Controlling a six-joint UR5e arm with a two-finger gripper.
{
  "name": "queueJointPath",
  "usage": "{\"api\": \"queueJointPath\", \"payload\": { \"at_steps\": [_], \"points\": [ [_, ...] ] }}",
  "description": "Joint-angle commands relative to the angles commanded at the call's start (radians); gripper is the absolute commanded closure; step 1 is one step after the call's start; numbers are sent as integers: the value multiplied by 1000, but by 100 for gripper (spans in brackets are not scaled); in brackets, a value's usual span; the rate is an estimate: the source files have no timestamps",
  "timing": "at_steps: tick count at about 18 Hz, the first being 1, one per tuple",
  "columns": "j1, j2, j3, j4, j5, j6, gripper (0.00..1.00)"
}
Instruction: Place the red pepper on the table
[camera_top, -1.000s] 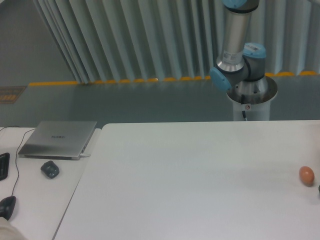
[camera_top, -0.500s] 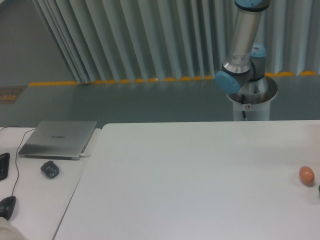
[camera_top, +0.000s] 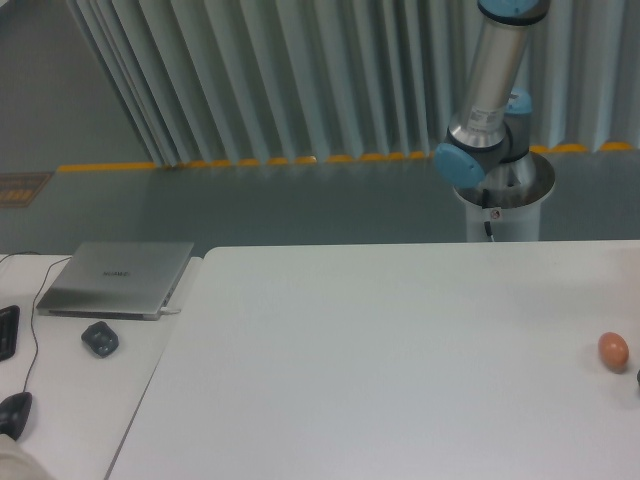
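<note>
Fixed camera view, read from left to right. At the far left stands a narrower white desk (camera_top: 60, 400) carrying part of a dark keyboard (camera_top: 6, 332) at the frame edge, a dark mouse (camera_top: 14, 414) with its cable, a small dark object (camera_top: 100, 338), and a closed silver laptop (camera_top: 117, 278). Just beside the desk, separated by a thin seam, lies the large white worktop (camera_top: 380, 370), filling most of the lower frame. Near its right edge rests a small orange-brown egg-shaped object (camera_top: 613, 350), and a dark item (camera_top: 637, 378) is cut off at the frame border just below it. Behind the worktop, the robot arm (camera_top: 492, 90) rises from a grey pedestal base (camera_top: 502, 200), its silver link tilted and running out of the top of the frame. The claw is outside the view, so its state cannot be told. The red pepper is nowhere visible in this view.
</note>
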Motion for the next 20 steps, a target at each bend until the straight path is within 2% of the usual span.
{"api": "queueJointPath", "payload": {
  "at_steps": [9,10,13,14,17,20],
  "points": [
    [8,-20,-15,2,81,-3,100],
    [6,-35,-17,20,81,-2,100],
    [-6,-64,-51,121,83,-15,99],
    [-23,-81,-43,139,83,-59,99],
    [-54,-103,1,143,83,-178,99],
    [-64,-101,11,141,84,-227,99]
  ]
}}
